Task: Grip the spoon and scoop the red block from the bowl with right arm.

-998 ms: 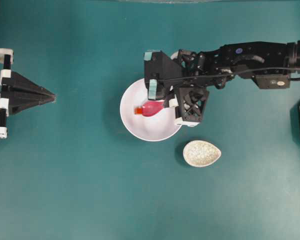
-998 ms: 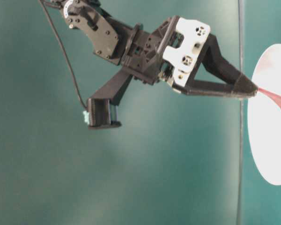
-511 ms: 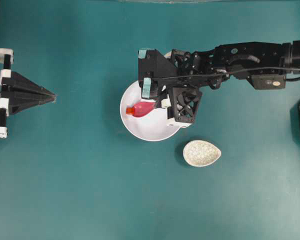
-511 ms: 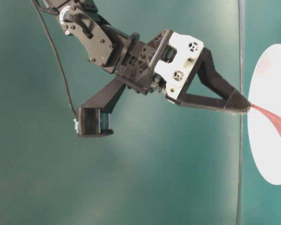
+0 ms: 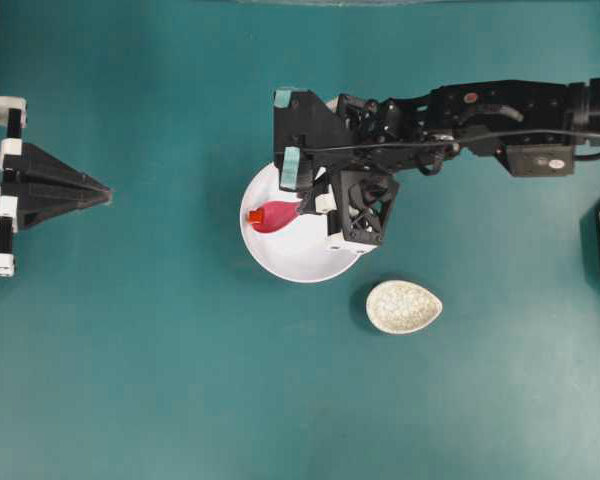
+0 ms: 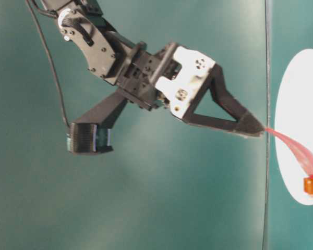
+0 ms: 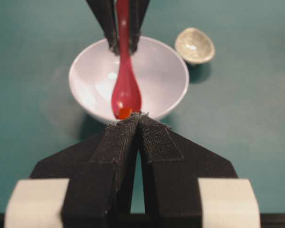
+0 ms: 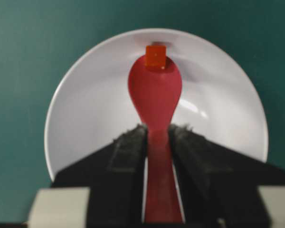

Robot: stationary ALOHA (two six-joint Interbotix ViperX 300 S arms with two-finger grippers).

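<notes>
Overhead: the right end effector [image 5: 305,200] clamps the spoon [image 5: 275,215] over the bowl [image 5: 280,262], the red block [image 5: 255,216] at its tip. Left wrist: the left end effector [image 7: 139,118] sits closed, empty. Right wrist: the block touches the scoop's far edge.

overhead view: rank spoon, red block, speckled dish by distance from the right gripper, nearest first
1. spoon: clamped in the right gripper, scoop over the white bowl.
2. red block: at the scoop's far tip, toward the bowl's left rim.
3. speckled dish: on the table, lower right of the bowl.
</notes>
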